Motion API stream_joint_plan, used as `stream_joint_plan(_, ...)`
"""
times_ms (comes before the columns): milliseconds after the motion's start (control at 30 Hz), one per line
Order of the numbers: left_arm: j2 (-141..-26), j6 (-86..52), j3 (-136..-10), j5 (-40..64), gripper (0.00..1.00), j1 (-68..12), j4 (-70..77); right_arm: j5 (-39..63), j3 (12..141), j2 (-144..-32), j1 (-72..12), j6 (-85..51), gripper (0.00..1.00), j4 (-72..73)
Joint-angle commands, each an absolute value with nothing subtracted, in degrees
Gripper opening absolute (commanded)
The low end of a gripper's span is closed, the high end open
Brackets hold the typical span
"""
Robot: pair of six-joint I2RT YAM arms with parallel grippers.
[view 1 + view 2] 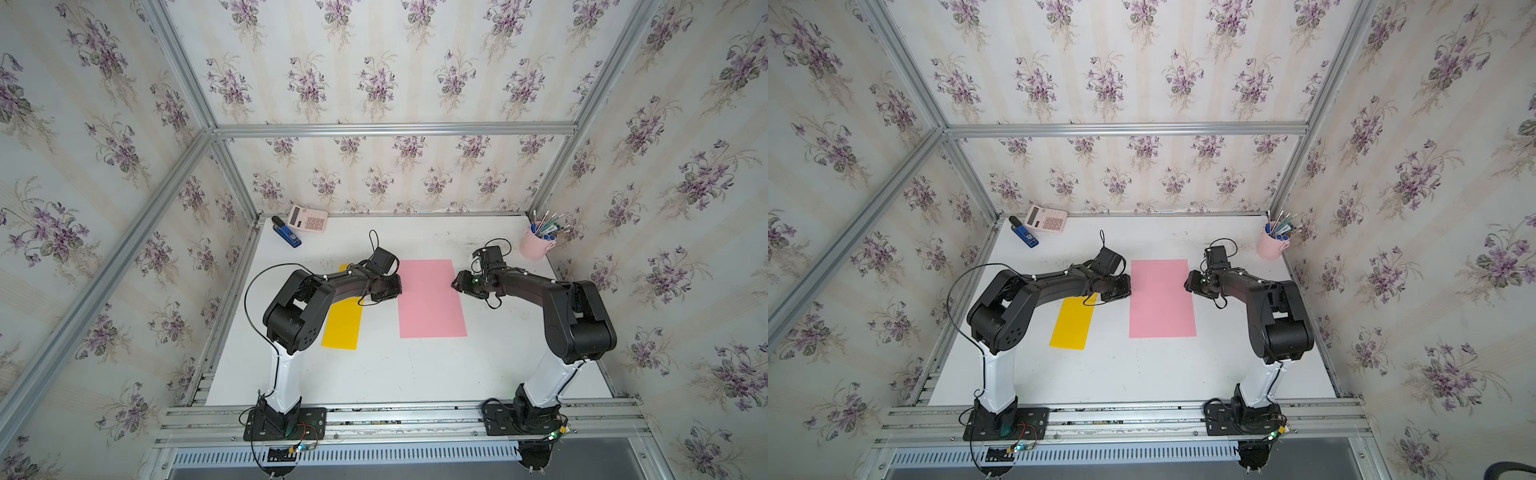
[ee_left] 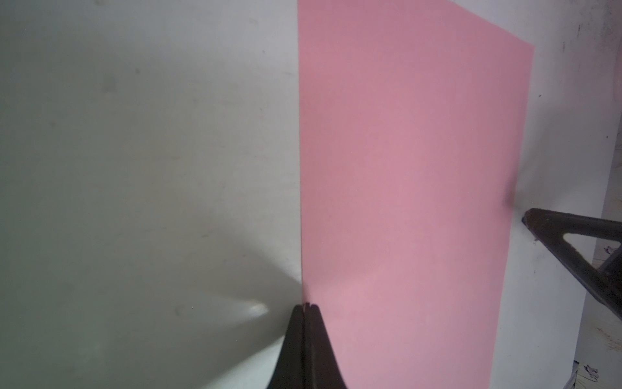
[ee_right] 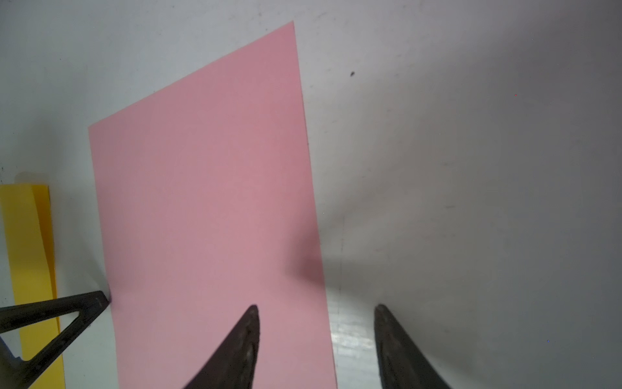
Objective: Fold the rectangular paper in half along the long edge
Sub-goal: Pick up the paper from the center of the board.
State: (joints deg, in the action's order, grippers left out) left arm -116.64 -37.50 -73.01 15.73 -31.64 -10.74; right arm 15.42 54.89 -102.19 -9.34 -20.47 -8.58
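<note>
Paper: The pink paper (image 1: 432,299) lay flat and unfolded on the table (image 1: 374,374), straight between my two hands.

Long axis: It ran crosswise to the line joining my fingertips, so one long edge faced each hand.

Left hand: My left gripper (image 2: 305,308) was closed, its tips pressed together right at the long edge nearest it. I could not tell whether they nipped that edge or only touched it. The sheet showed no lift there.

Right hand: My right gripper (image 3: 317,307) stood partly open and held nothing. It straddled the opposite long edge, with one finger (image 3: 247,326) over the pink and the other over bare table.

Nearer hand: Neither, as I judged it. Each hand was already at its own edge, a little toward the far end from the middle of the length.

Coming move: I judged that one long edge had to be raised and carried straight across, from one hand toward the other, to land on the opposite long edge.

Yellow sheet: The yellow sheet (image 1: 343,324) lay behind my left hand, partly under that forearm. It was apart from the pink paper and out of the path.

Risk: With the hold off mid-length, I thought the sheet might swing and the edges meet askew.
</note>
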Motion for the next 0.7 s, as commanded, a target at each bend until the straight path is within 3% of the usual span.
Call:
stream_joint_plan(0, -117.0, -37.2, -73.0, 15.1, 0.00, -31.6, -12.3, 14.9, 54.9, -103.3, -9.4, -19.8, 0.55, -9.6)
stream_joint_plan(667, -116.8, -36.6, -73.7, 14.7, 0.00, -31.6, -14.2, 21.4, 55.3, -103.6, -10.8, -18.8, 0.55, -13.6)
